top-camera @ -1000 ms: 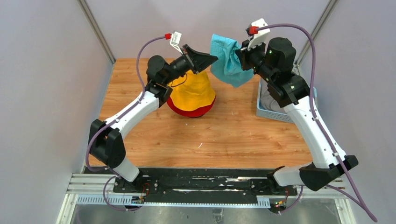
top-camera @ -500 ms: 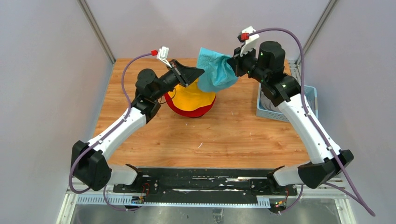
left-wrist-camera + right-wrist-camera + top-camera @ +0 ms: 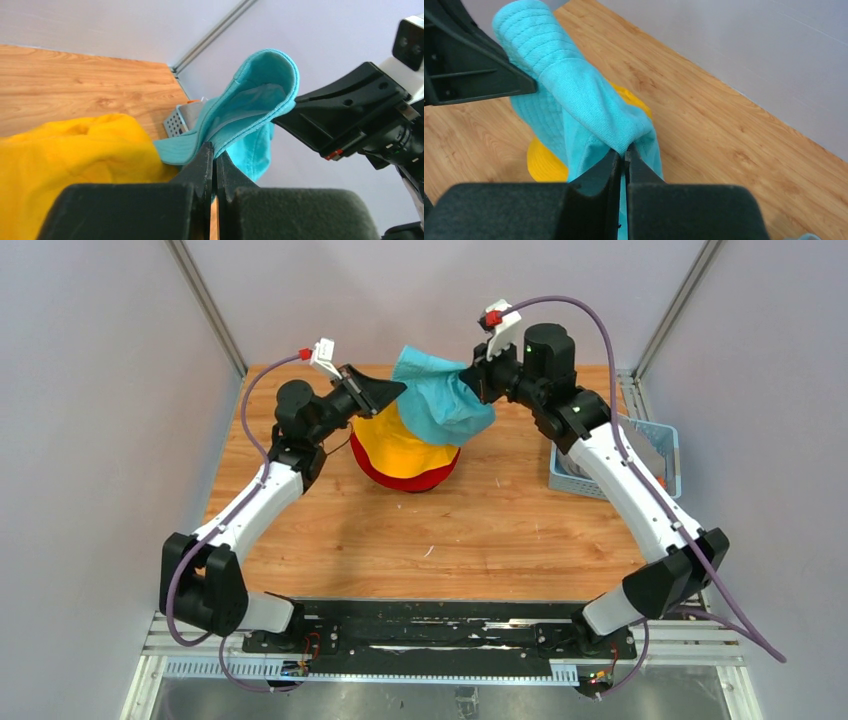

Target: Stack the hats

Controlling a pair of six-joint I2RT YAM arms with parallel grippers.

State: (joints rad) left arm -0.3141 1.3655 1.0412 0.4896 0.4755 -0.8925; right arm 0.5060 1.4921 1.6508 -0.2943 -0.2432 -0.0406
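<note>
A teal hat hangs in the air, stretched between my two grippers. My left gripper is shut on its brim from the left. My right gripper is shut on a fold of the teal hat from the right, its jaws pinching the cloth. Just below, a yellow hat sits on a red hat on the table, and the teal hat partly overlaps the yellow hat's top right. The yellow hat lies close under the left fingers.
A light blue basket stands at the table's right edge behind the right arm, with grey cloth inside. Enclosure walls close in at the back and both sides. Bare wood lies in front of the stack.
Both arms have swung left together, carrying the teal hat from near the basket to just over the yellow hat. Both grips have stayed shut.
</note>
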